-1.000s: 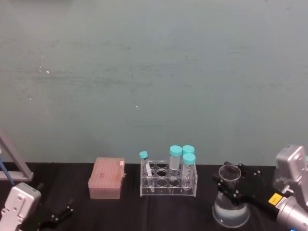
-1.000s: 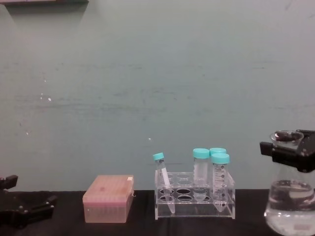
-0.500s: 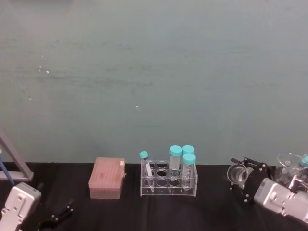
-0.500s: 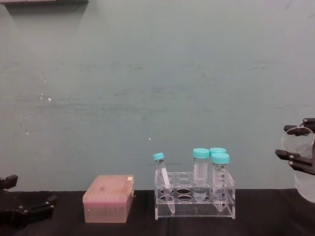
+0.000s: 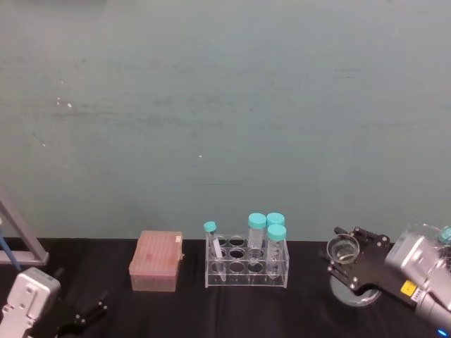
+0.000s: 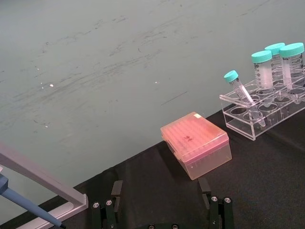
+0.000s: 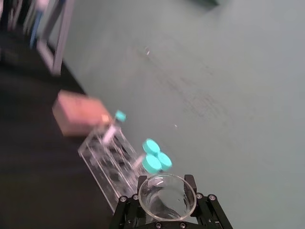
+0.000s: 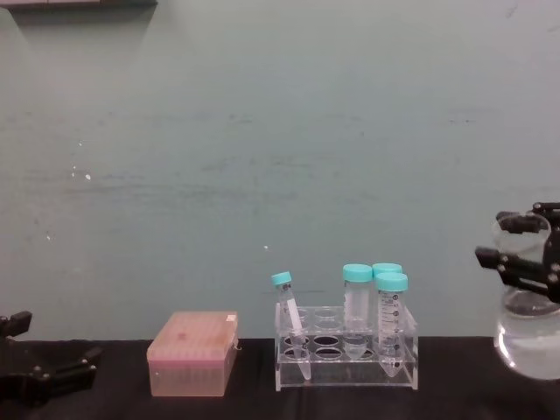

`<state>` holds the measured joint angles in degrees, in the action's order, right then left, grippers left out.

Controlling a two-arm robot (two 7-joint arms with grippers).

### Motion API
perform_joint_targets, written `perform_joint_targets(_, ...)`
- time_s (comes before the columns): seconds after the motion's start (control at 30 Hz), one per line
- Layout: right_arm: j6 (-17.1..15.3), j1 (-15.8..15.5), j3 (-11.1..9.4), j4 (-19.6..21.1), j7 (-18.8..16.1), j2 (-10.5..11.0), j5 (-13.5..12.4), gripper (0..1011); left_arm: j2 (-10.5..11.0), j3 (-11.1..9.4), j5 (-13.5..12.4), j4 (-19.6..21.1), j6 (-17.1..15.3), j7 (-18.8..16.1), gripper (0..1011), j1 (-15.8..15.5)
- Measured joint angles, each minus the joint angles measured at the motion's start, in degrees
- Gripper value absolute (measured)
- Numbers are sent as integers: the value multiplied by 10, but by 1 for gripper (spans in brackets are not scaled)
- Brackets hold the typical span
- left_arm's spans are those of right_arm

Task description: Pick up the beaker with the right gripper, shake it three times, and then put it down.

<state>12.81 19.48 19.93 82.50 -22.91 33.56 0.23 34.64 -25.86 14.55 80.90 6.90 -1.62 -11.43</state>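
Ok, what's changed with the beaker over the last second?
The right gripper, shut on the neck of the beaker, swung it out to the right and tipped it half a second ago, then brought it back left, nearly upright. It now sits a little higher and further right than a second ago. The left gripper, tube rack and pink box stayed put.

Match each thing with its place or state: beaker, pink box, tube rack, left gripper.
Things:
1. beaker
2. pink box
3. tube rack
4. left gripper

Places or states:
A. holds four teal-capped tubes
B. clamped at the neck by the right gripper
C. open, low on the left
D. on the table beside the tube rack, on the robot's left of it

Pairs: 1-B, 2-D, 3-A, 4-C
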Motion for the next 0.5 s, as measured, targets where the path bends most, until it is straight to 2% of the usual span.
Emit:
perform_joint_targets(0.03,-20,-5,-15,3,-16,-12,-45,478,0,0,0,0,0,0,1000,0)
perform_joint_targets(0.13,-57,-11,-38,8,-38,-32,-109,478,0,0,0,0,0,0,1000,0)
perform_joint_targets(0.17,-81,-13,-50,11,-43,-41,-141,478,0,0,0,0,0,0,1000,0)
perform_joint_targets(0.2,-95,-13,-57,12,-45,-46,-158,478,0,0,0,0,0,0,1000,0)
perform_joint_targets(0.23,-103,-13,-60,13,-46,-48,-167,478,0,0,0,0,0,0,1000,0)
perform_joint_targets(0.27,-121,-14,-67,16,-46,-53,-186,478,0,0,0,0,0,0,1000,0)
perform_joint_targets(0.37,-150,-14,-75,20,-43,-57,-213,478,0,0,0,0,0,0,1000,0)
perform_joint_targets(0.5,-180,-14,-79,24,-37,-59,-237,478,0,0,0,0,0,0,1000,0)
